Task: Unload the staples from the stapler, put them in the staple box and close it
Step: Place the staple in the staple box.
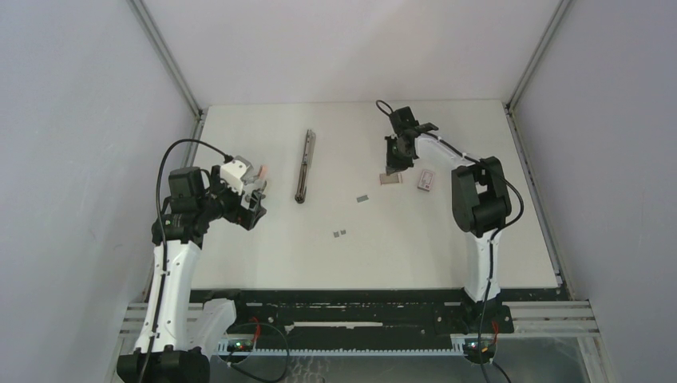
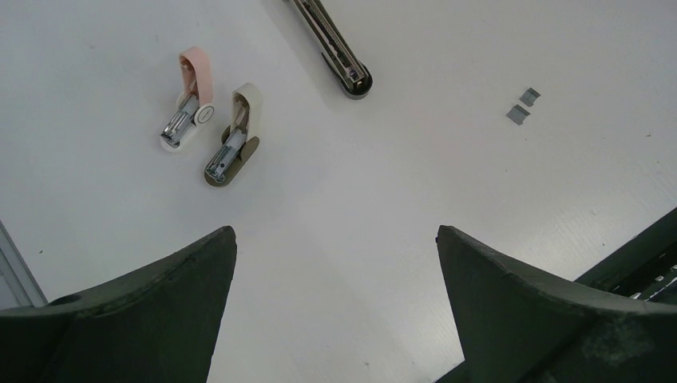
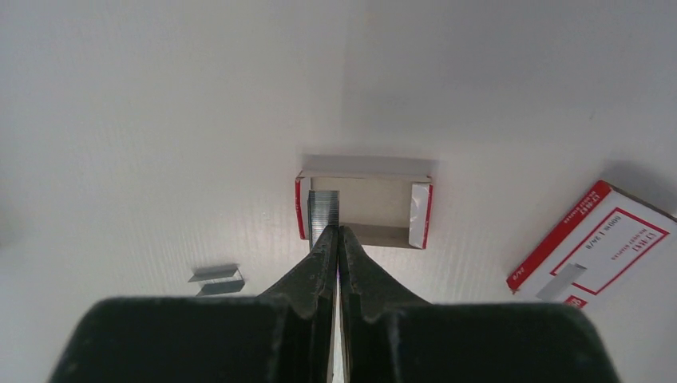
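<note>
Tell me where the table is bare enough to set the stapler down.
Bare: the near strip of table in front of the loose staples, and the far strip beyond the stapler. Crowded: around the right gripper, open box and closed box.

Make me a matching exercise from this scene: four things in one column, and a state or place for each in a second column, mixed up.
Things:
1. left gripper
2. right gripper
3. stapler
4. closed red-and-white box

States or places:
A. lies mid-table, nothing touching it
B. jaws shut, tips at the open box
C. jaws wide open, above the table
D. lies beside the open box

Pairs: 1-C, 2-B, 3-A, 4-D
</note>
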